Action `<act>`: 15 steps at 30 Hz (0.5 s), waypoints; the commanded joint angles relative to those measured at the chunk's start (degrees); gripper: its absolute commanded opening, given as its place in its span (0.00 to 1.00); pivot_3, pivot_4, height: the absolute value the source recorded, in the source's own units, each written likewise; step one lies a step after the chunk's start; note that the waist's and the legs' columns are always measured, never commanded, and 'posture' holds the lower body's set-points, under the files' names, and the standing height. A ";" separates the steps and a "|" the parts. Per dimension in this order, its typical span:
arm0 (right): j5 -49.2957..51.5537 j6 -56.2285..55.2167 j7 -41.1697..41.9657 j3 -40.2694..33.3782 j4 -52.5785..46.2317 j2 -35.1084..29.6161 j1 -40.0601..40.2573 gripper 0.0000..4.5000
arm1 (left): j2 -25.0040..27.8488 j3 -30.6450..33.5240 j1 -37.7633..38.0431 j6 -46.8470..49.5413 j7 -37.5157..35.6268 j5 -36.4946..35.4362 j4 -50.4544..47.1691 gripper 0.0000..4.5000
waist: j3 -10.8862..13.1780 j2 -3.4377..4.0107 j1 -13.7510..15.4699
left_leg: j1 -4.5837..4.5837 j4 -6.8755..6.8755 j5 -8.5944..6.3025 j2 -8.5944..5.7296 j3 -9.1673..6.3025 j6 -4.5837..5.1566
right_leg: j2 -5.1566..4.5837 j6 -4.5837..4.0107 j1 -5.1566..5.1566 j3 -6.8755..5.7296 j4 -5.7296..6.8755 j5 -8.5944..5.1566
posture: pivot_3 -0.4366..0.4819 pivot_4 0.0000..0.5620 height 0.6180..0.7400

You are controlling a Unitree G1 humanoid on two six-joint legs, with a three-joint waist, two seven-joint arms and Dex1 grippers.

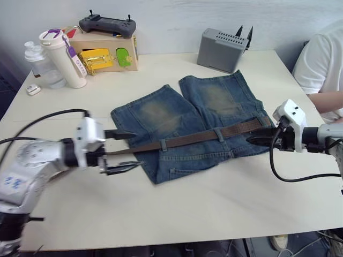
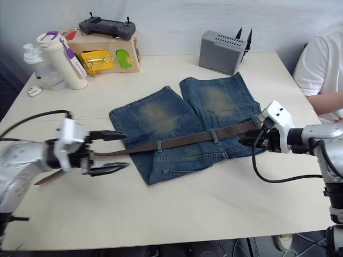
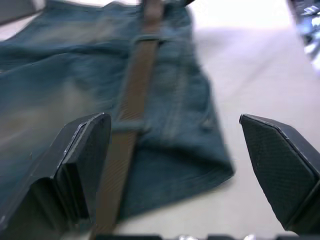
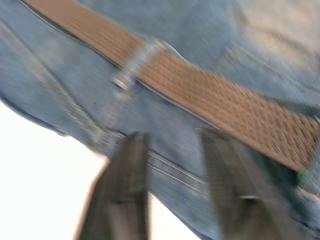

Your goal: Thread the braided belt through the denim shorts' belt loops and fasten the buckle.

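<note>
The denim shorts (image 1: 161, 112) lie flat in the middle of the table, waistband toward me. The braided belt (image 1: 193, 138) runs along the waistband under three belt loops (image 1: 163, 144) (image 1: 218, 134). Its tan tip (image 2: 47, 178) sticks out past my left arm. My left gripper (image 1: 126, 151) is open at the shorts' left edge, one finger on each side of the belt (image 3: 135, 80). My right gripper (image 1: 251, 140) is open at the waistband's right end, its fingers (image 4: 125, 170) over the denim just beside the belt (image 4: 210, 95). The buckle is hidden.
At the back left stand a white bottle (image 1: 63, 56), a clear bottle (image 1: 38, 65) and a cardboard box (image 1: 104, 51) with a game controller (image 1: 107, 24) on top. A grey box (image 1: 222, 49) sits back right. A person in a white shirt (image 1: 321, 64) is at the right edge.
</note>
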 commanded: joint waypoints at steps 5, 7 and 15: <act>4.11 6.12 -4.20 -9.84 -10.44 -3.35 6.13 0.98 | -9.90 -16.70 -6.65 -5.55 -4.41 16.17 8.16 1.00 | -0.01 0.01 0.66 | 0.00 0.06 0.02 0.02 0.08 0.01 | 0.06 0.00 -0.03 0.12 0.01 0.00 | 0.48 0.27 0.96; 3.21 5.76 -6.20 -11.57 -11.85 -3.45 8.39 0.98 | -13.16 -19.49 -7.46 -9.01 -3.31 21.01 12.27 1.00 | -0.01 0.01 1.11 | 0.00 0.09 0.03 0.01 0.08 0.03 | 0.07 0.00 -0.03 0.13 0.02 0.00 | 0.48 0.27 0.96; 2.39 4.30 -11.39 -15.05 -13.51 -3.38 12.53 1.00 | -13.62 -20.63 -10.98 -20.39 -3.94 32.55 24.43 0.73 | -0.01 0.02 1.04 | -0.03 0.31 0.02 0.04 0.06 0.05 | 0.07 0.01 -0.02 0.15 0.16 0.00 | 0.48 0.27 0.96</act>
